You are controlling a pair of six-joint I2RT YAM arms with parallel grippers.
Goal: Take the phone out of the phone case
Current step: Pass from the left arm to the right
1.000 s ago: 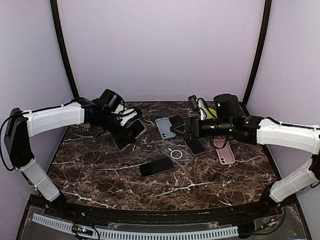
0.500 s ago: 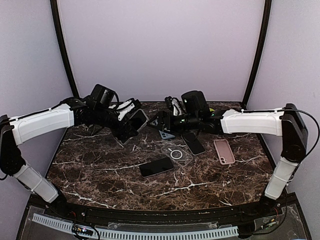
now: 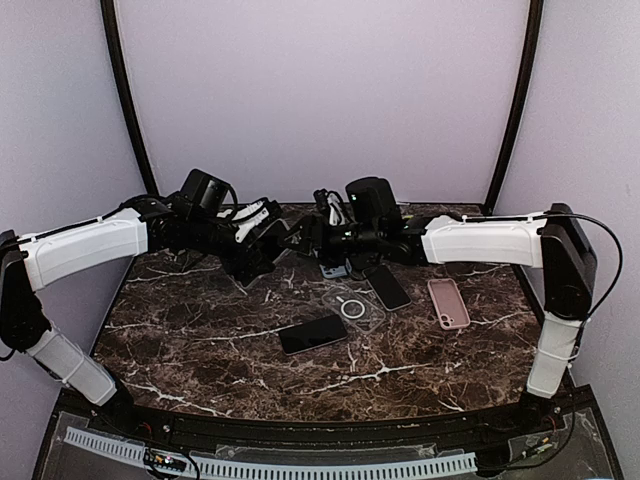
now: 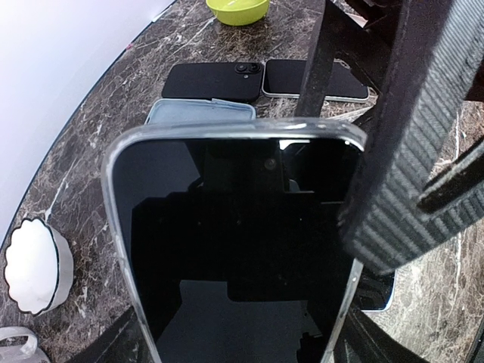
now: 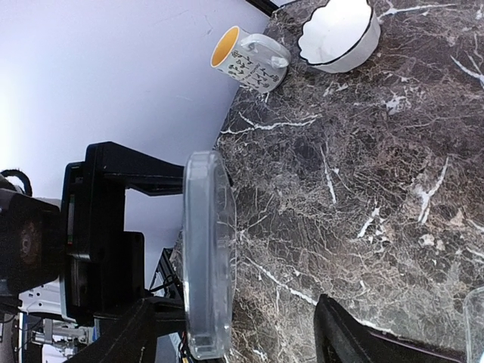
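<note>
A black phone in a clear case [image 4: 234, 249] is held up off the marble table, screen toward the left wrist camera. My left gripper [image 4: 242, 349] is shut on its lower end; in the top view the left gripper [image 3: 252, 256] holds it tilted at the back left [image 3: 272, 240]. My right gripper [image 3: 306, 240] is open at the phone's top end. Its ribbed finger [image 4: 401, 151] overlaps the case's top right corner. In the right wrist view the case shows edge-on [image 5: 208, 257], between the open right gripper's [image 5: 242, 342] fingers, close to the left one [image 5: 128, 333].
On the table lie a black phone [image 3: 313, 334], a clear ring-marked case [image 3: 353, 306], another black phone [image 3: 387, 286], a pink case [image 3: 448, 302] and a light-blue case [image 4: 200, 111]. A white bowl [image 5: 336, 34], a mug [image 5: 249, 57] and a green bowl [image 4: 238, 9] stand at the back.
My right arm has swung left across the table to the held phone's top end. My left gripper has raised the cased phone a little and then held still.
</note>
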